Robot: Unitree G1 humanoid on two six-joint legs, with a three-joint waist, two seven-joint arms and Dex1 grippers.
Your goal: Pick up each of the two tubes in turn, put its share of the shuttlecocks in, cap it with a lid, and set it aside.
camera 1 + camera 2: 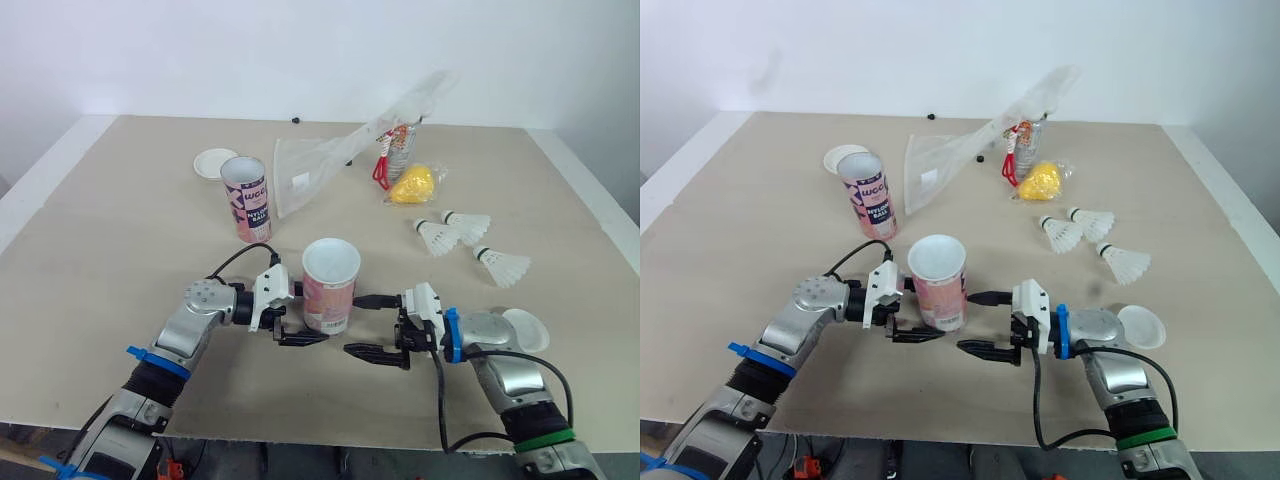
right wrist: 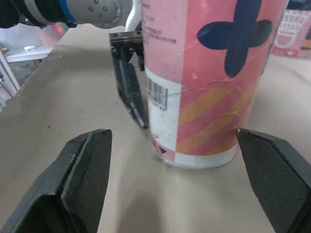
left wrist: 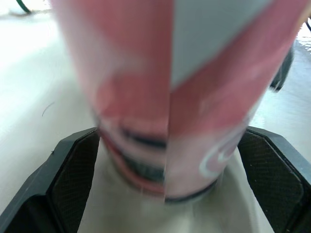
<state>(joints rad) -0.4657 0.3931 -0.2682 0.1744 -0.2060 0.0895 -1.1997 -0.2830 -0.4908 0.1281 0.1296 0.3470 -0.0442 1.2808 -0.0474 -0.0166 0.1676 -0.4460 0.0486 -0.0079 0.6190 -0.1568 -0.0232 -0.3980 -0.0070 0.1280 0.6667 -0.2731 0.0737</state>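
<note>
- Near tube (image 1: 330, 285): a cylinder with a pink printed wall and a white inside, standing upright and open-topped at the near middle of the surface (image 1: 120, 230). In the right wrist view a barcode (image 2: 158, 94) on a white panel, a dark blue four-lobed figure (image 2: 233, 36) and orange slanted stripes are noted. The small print above the barcode cannot be read.
- Far tube (image 1: 245, 197): the same shape, upright and open, set further back and to the left. Pale lettering is printed on a dark blue band, with "NYLON" just legible.
- Left gripper (image 1: 305, 315): the jaws are spread to either side of the near tube's base. Contact cannot be confirmed.
- Right gripper (image 1: 352, 325): the jaws are spread wide and hold nothing. It lies just right of the near tube and faces it.
- Lids: one round white lid (image 1: 214, 162) is found far left, beside the far tube. A second lid (image 1: 527, 329) is found near right.
- Three white feathered shuttlecocks (image 1: 437, 236) (image 1: 467, 222) (image 1: 502, 265) lie on the right.
- A crumpled clear plastic bag (image 1: 330, 160) lies far centre, with a wrapped yellow item (image 1: 412, 186) to its right.
- The surface is matt beige.
</note>
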